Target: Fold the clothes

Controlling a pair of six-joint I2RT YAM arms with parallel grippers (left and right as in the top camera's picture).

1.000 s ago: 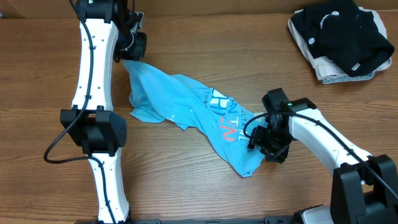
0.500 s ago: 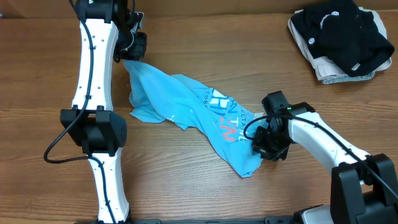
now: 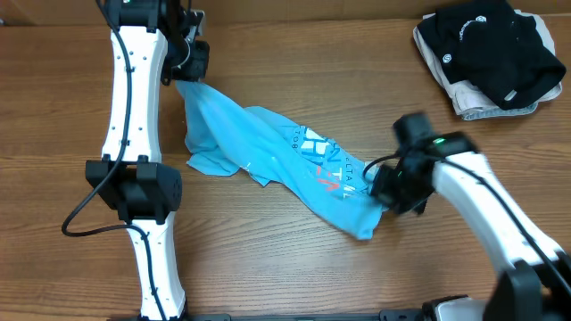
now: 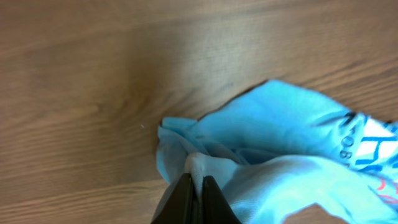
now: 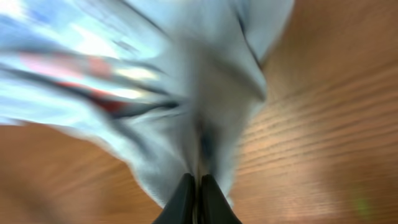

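Stretching diagonally across the brown wooden surface [image 3: 294, 53], the crumpled sky-blue soft-fabric T-shirt [image 3: 268, 152] lay between both arms. The left tool [image 3: 184, 82] was pinched tight on its far corner, arm extended forward; the right tool [image 3: 379, 196] was clamped on its near end, elbow bent inward.

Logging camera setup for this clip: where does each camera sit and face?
Overhead: above the table, looking straight down; left arm and right arm, sky-blue T-shirt, black garment.
Left wrist: on the left arm, looking past left tool, shut on a T-shirt corner.
Right wrist: blurred, looking past right tool, shut on T-shirt fabric.
Shared: all three show the T-shirt.
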